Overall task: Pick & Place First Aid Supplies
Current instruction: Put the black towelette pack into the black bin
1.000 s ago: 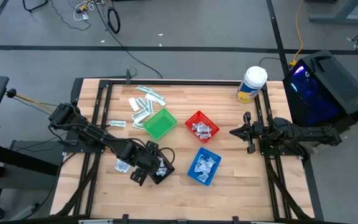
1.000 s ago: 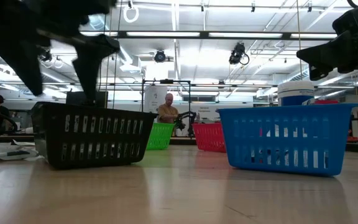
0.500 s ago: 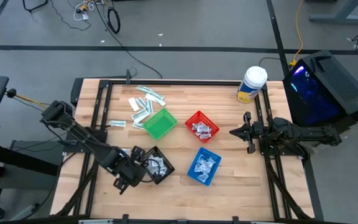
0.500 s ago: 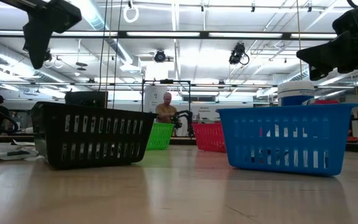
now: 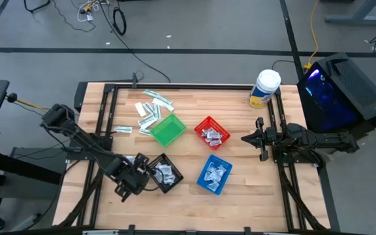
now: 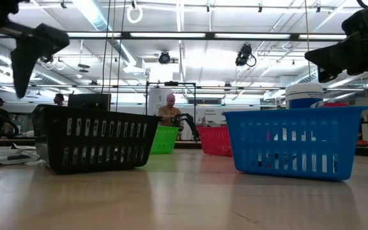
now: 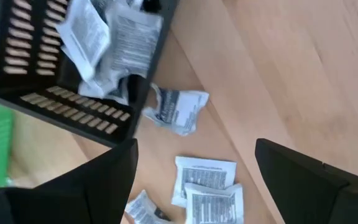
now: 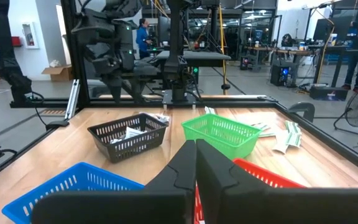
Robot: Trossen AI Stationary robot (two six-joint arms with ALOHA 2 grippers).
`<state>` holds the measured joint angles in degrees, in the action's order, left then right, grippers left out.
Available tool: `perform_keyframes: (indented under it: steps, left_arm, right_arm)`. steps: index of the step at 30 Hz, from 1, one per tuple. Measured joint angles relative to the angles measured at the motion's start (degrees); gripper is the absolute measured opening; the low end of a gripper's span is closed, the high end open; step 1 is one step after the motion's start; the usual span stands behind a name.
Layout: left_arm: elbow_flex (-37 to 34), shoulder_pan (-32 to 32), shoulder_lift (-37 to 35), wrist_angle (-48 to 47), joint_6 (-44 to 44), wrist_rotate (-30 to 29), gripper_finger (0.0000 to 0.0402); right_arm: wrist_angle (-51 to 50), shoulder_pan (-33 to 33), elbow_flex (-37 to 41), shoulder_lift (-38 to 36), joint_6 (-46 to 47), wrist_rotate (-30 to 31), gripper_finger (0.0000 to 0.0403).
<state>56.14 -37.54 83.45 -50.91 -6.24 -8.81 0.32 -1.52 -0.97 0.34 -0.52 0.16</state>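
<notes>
Currently, the left gripper [image 5: 124, 187] hovers at lower left of the high view, jaws wide and empty, beside the black basket [image 5: 164, 173], presumably positioned to collect loose packets [image 7: 207, 186] lying on the tabletop [image 5: 240, 196] just outside it; other first aid supplies already sit in the black, red [image 5: 211, 132] and blue [image 5: 213, 174] baskets; strips [image 5: 150, 111] remain at upper left; the right gripper [image 5: 261, 138] waits at right, jaws closed; packet print is illegible.

Left gripper [image 5: 124, 187] beside black basket [image 5: 164, 174]

4 baskets [image 5: 207, 132], 1 tub [image 5: 265, 88], 2 arms [image 5: 83, 140].
</notes>
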Motion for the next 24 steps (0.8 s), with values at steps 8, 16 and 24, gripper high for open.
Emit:
perform_keyframes:
  steps: [8, 16, 24]
  left_arm:
    - [-7.06, -0.98, -3.18, 5.98, -1.09, 0.78, 0.0332]
    - [-12.79, -1.33, -4.03, 7.37, -2.21, 1.93, 0.0332]
    - [-14.43, -5.44, -4.02, 8.75, -2.23, 2.26, 0.0332]
  right_arm:
    - [0.00, -0.01, -0.01, 0.02, -0.01, 0.01, 0.0013]
    - [0.00, -0.01, -0.01, 0.01, -0.01, 0.01, 0.0013]
    - [0.02, 0.00, -0.01, 0.02, 0.01, 0.01, 0.0013]
